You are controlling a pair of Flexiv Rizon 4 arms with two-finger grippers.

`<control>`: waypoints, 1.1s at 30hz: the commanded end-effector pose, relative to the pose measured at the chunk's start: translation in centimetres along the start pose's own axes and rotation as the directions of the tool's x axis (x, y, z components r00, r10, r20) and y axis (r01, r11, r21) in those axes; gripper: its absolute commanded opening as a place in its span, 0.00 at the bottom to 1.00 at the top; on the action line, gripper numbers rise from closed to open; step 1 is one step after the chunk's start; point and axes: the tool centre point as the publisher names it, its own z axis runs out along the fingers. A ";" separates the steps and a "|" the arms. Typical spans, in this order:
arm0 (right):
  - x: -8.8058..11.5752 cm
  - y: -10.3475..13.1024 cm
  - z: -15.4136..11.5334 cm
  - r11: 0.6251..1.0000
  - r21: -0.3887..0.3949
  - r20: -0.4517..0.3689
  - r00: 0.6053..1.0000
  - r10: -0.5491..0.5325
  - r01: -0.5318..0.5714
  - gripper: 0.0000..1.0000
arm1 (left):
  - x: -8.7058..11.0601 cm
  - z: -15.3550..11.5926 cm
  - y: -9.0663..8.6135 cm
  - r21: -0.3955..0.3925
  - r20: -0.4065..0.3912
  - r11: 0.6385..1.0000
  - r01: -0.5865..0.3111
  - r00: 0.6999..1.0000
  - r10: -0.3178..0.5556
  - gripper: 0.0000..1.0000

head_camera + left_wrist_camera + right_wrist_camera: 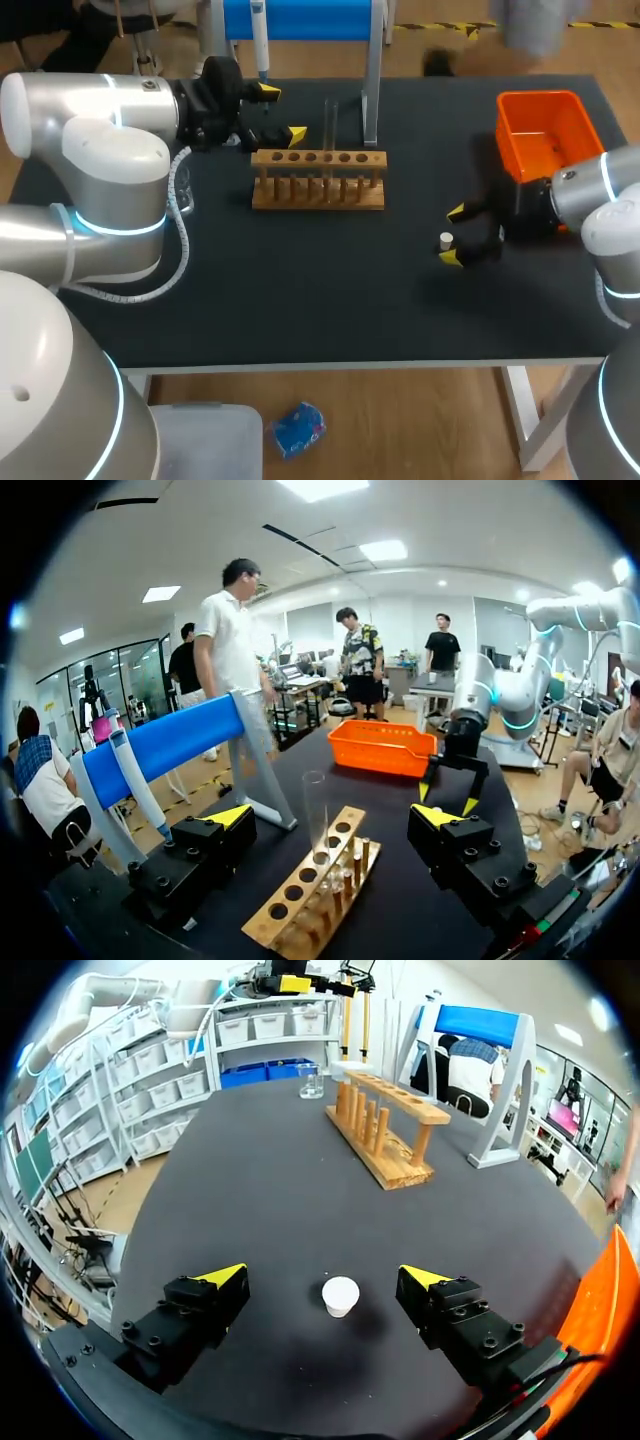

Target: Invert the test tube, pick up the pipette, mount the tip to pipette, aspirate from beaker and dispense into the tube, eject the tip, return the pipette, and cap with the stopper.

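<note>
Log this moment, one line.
left fingers open, clear glass test tube ahead upright in wooden rack | right fingers open astride small white stopper | white pipette on blue stand

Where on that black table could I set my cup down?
Bare: the front of the table, from the wooden rack to the near edge. Crowded: the back, around rack, blue stand and left fingers; the right, by stopper, right fingers and orange bin.

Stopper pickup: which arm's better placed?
Right. Its open gripper straddles the stopper, one finger on each side. The left gripper is far off at the rack, by the tube.
</note>
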 end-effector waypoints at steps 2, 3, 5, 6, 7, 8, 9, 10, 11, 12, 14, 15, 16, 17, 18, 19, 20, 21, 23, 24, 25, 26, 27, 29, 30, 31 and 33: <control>0.1 -0.3 0.6 1.000 0.000 0.006 1.000 -0.002 0.002 1.00 | 0.0 0.0 0.1 0.003 0.000 1.000 -0.001 1.000 0.001 1.00; 0.1 -0.3 0.6 1.000 0.000 0.007 1.000 -0.001 0.001 1.00 | 0.0 0.0 0.1 0.003 0.000 1.000 -0.001 1.000 0.001 1.00; 0.0 -0.3 0.7 1.000 0.000 0.006 1.000 -0.001 0.001 1.00 | 0.0 0.0 0.1 0.003 0.000 1.000 -0.001 1.000 0.001 1.00; 0.0 -0.3 0.7 1.000 0.001 0.007 1.000 -0.001 0.001 1.00 | 0.0 0.0 0.1 0.003 0.000 1.000 -0.001 1.000 0.001 1.00; 0.0 -0.4 0.8 1.000 0.001 0.008 1.000 0.001 -0.001 1.00 | 0.0 0.0 0.1 0.003 0.000 1.000 -0.001 1.000 0.001 1.00; -0.1 -0.4 0.8 1.000 0.000 0.008 1.000 0.002 -0.002 1.00 | 0.0 0.0 0.1 0.003 0.000 1.000 -0.001 1.000 0.001 1.00; -0.1 -0.4 0.9 1.000 0.001 0.008 1.000 0.003 -0.003 1.00 | 0.0 0.0 0.1 0.003 0.000 1.000 -0.001 1.000 0.001 1.00; -0.1 -0.5 0.9 1.000 0.000 0.008 1.000 0.004 -0.004 1.00 | 0.0 0.0 0.1 0.003 0.000 1.000 -0.001 1.000 0.001 1.00; -0.1 -0.5 0.9 1.000 0.001 0.007 1.000 0.004 -0.004 0.96 | 0.0 0.0 0.1 0.003 0.000 1.000 -0.001 1.000 0.001 1.00; -0.1 -0.5 0.9 1.000 0.001 0.007 1.000 0.005 -0.005 0.96 | 0.0 0.0 0.1 0.003 0.000 1.000 -0.001 1.000 0.001 1.00; -0.2 -0.5 1.0 1.000 0.001 0.009 1.000 0.006 -0.006 0.96 | 0.0 0.0 0.1 0.003 0.000 1.000 -0.001 1.000 0.001 1.00; -0.3 -0.6 1.0 1.000 0.002 0.010 1.000 0.007 -0.007 0.95 | 0.0 0.0 0.1 0.003 0.000 1.000 -0.001 1.000 0.001 1.00; -0.3 -0.6 1.0 1.000 0.002 0.011 1.000 0.008 -0.008 0.90 | 0.0 0.0 0.1 0.003 0.000 1.000 -0.001 1.000 0.001 1.00; -0.4 -0.6 1.0 1.000 0.001 0.011 1.000 0.009 -0.009 0.86 | 0.0 0.0 0.1 0.003 0.000 1.000 -0.001 1.000 0.001 1.00; -0.4 -0.6 1.0 1.000 0.001 0.011 1.000 0.010 -0.010 0.78 | 0.0 0.0 0.1 0.003 0.000 1.000 -0.001 1.000 0.001 1.00; -0.4 -0.6 1.0 1.000 0.000 0.011 1.000 0.012 -0.012 0.47 | 0.0 0.0 0.1 0.003 0.000 1.000 -0.001 1.000 0.001 1.00; -0.4 -0.6 1.0 1.000 0.000 0.011 1.000 0.013 -0.013 0.46 | 0.0 0.0 0.1 0.003 0.000 1.000 -0.001 1.000 0.001 1.00; -0.4 -0.6 1.0 1.000 -0.001 0.011 1.000 0.013 -0.013 0.47 | 0.0 0.0 0.1 0.003 0.000 1.000 -0.001 1.000 0.001 1.00; -0.5 -0.7 1.0 1.000 -0.001 0.013 1.000 0.014 -0.014 0.49 | 0.0 0.0 0.1 0.003 0.000 1.000 -0.001 1.000 0.001 1.00; -0.5 -0.7 1.0 1.000 -0.002 0.013 1.000 0.015 -0.015 0.50 | 0.0 0.0 0.1 0.003 0.000 1.000 -0.001 1.000 0.001 1.00; -0.6 -0.7 1.0 1.000 -0.003 0.014 1.000 0.017 -0.017 0.50 | 0.0 0.0 0.1 0.003 0.000 1.000 -0.001 1.000 0.001 1.00; -0.6 -0.8 1.0 1.000 -0.003 0.014 1.000 0.018 -0.018 0.49 | 0.0 0.0 0.1 0.003 0.000 1.000 -0.001 1.000 0.001 1.00; -0.6 -0.8 1.0 1.000 -0.003 0.014 1.000 0.018 -0.018 0.49 | 0.0 0.0 0.1 0.003 0.000 1.000 -0.001 1.000 0.001 1.00; -0.6 -0.8 1.1 1.000 -0.003 0.015 1.000 0.018 -0.018 0.49 | 0.0 0.0 0.1 0.003 0.000 1.000 -0.001 1.000 0.001 1.00; -0.6 -0.8 1.1 1.000 -0.003 0.014 1.000 0.018 -0.018 0.49 | 0.0 0.0 0.1 0.003 0.000 1.000 -0.001 1.000 0.001 1.00; -0.6 -0.8 1.1 1.000 -0.004 0.015 1.000 0.019 -0.019 0.50 | 0.0 0.0 0.1 0.003 0.000 1.000 -0.001 1.000 0.001 1.00; -0.6 -0.8 1.1 1.000 -0.004 0.015 1.000 0.020 -0.020 0.50 | 0.0 0.0 0.1 0.003 0.000 1.000 -0.001 1.000 0.001 1.00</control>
